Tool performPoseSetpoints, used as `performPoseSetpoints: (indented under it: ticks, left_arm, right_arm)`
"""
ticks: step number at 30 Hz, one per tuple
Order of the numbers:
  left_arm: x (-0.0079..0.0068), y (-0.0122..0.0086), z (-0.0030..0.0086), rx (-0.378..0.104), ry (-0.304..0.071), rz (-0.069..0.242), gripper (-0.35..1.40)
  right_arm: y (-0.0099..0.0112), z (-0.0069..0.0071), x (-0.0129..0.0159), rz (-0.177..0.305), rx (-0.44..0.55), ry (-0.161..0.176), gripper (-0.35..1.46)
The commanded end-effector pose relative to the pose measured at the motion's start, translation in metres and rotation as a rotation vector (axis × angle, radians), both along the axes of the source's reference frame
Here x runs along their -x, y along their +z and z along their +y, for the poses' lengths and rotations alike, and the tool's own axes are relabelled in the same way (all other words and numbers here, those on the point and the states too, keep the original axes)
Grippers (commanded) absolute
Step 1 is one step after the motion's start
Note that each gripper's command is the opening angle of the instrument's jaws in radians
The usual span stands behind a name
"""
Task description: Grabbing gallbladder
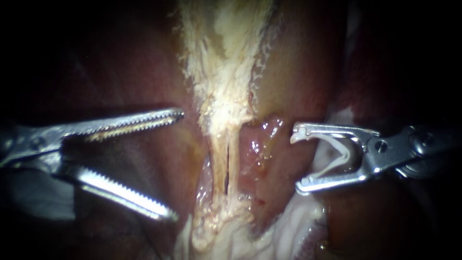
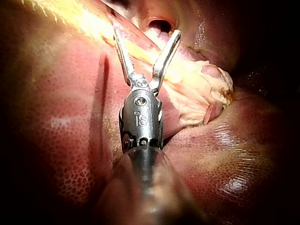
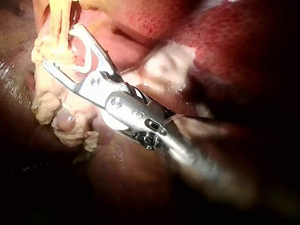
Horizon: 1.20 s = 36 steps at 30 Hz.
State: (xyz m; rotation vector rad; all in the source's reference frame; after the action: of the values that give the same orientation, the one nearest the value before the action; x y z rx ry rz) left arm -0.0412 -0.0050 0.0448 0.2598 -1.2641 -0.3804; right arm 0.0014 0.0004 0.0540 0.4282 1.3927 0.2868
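Between wide-jawed left instrument [image 1: 178, 165] and right instrument [image 1: 296, 161] with clip [image 1: 338, 155] in jaws, ungripped pale tissue [image 1: 222, 96].

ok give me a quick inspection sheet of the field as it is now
surface: liver, red and stippled, lies all around the work
job's things: pale frayed tissue runs down the middle, with two thin tubes below it
clutter: nothing seen
instruments: left instrument open, toothed, holding nothing; right instrument carries a white clip, off to the side of the tubes
cables: nothing seen
surroundings: dark, nothing seen
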Motion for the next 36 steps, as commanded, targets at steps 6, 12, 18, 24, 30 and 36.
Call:
performPoseSetpoints:
  ticks: [6, 12, 18, 24, 30, 36]
  left_arm:
    - [0.0001, -0.0002, 0.0002, -0.025, -0.072, 0.039, 0.88]
    - [0.0018, -0.0004, 0.0006, -0.186, -0.211, 0.108, 0.66]
    - [0.004, 0.0011, 0.0017, -0.283, -0.264, 0.185, 0.59]
    - [0.0044, 0.003, 0.0029, -0.32, -0.305, 0.231, 0.59]
    - [0.0035, 0.0041, 0.003, -0.349, -0.349, 0.282, 0.58]
    - [0.0035, 0.005, 0.0033, -0.367, -0.388, 0.315, 0.44]
  right_arm:
    - [-0.0001, 0.0, -0.0001, 0.0, 0.0, 0.0, 0.59]
    - [-0.0001, 0.0, -0.0001, 0.0, 0.0, 0.0, 0.59]
    - [-0.0001, 0.0, -0.0001, 0.0, 0.0, 0.0, 0.59]
    - [-0.0001, 0.0, -0.0001, 0.0, -0.001, 0.0, 0.59]
    - [-0.0001, 0.0, -0.0001, 0.0, -0.001, 0.001, 0.59]
    - [-0.0001, 0.0, -0.0001, 0.0, -0.001, 0.001, 0.59]
